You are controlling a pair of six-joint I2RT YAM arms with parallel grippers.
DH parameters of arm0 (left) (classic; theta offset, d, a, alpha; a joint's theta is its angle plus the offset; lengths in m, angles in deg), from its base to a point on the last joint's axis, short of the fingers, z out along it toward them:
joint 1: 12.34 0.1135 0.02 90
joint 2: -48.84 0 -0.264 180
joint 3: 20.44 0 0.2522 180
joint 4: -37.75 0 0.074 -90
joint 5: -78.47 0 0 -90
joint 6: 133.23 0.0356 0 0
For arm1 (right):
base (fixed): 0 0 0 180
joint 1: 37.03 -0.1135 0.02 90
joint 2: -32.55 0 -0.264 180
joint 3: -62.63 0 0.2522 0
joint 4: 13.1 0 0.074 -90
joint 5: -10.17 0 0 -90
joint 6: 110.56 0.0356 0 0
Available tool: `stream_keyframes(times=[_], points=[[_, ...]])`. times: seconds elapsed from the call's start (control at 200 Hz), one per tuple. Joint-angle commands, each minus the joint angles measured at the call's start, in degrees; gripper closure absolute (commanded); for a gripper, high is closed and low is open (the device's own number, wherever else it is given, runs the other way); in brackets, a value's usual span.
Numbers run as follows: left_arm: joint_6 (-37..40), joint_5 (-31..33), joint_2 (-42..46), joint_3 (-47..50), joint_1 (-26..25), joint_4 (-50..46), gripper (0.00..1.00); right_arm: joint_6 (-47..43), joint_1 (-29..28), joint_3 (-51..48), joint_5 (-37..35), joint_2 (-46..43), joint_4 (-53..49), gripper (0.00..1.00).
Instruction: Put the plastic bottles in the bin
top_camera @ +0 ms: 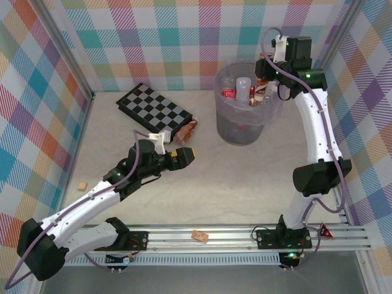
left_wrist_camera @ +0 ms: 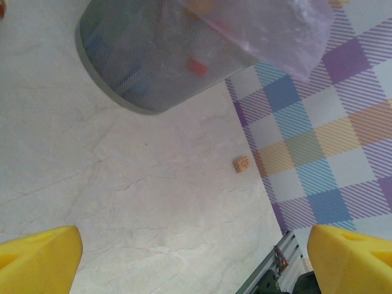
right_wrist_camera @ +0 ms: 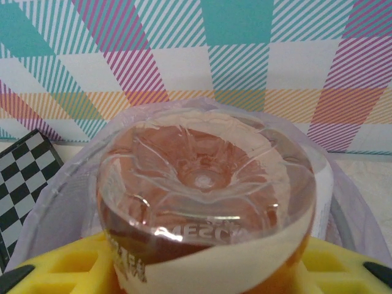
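Item 1, right gripper [top_camera: 266,84]: I log it clamped on a clear, petal-based bottle [right_wrist_camera: 202,184] with a brown-and-cream label, over the translucent purple bin [top_camera: 245,131]. Label text cropped, unreadable.
Item 2, left gripper [left_wrist_camera: 195,257]: yellow jaws spread wide, empty.

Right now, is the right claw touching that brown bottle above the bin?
Touching. The right wrist view shows the brown bottle between the right claw's yellow fingers.

Bright, even light leaves soft shadows on the tabletop [top_camera: 245,184] beside the bin [top_camera: 245,131]. Over the bin, a bottle [right_wrist_camera: 202,184] glints, slightly blurred.
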Motion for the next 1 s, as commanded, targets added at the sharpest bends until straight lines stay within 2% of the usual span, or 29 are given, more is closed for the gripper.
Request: stream_keyframes(times=[0.0, 0.195, 0.37, 0.53, 0.85, 0.995], points=[[-0.24, 0.67, 1.16, 0.50, -0.15, -1.00, 0.06, 0.23, 0.20, 2.59, 1.18, 2.33, 0.30, 0.47], [0.10, 1.03, 1.31, 0.51, -0.19, -1.78, 0.06, 0.94, 0.00, 5.77, 2.41, 7.14, -1.32, 0.41], [0.02, 1.18, 1.08, 0.66, -0.17, -1.71, 0.06, 0.54, -0.47, 11.60, 2.84, 11.52, -5.85, 0.30], [0.15, 1.30, 0.70, 0.67, -0.17, -1.71, 0.06, 0.35, -0.58, 13.79, 2.86, 11.36, -7.29, 0.24], [0.06, 0.91, -0.76, 0.88, -0.15, -0.78, 0.06, -0.37, -0.56, 13.68, 1.81, 8.51, -7.67, 0.28], [0.19, 1.00, -1.67, 0.49, -0.13, -0.69, 0.06, 0.30, -0.57, 13.81, 2.42, 7.84, -6.78, 0.46]])
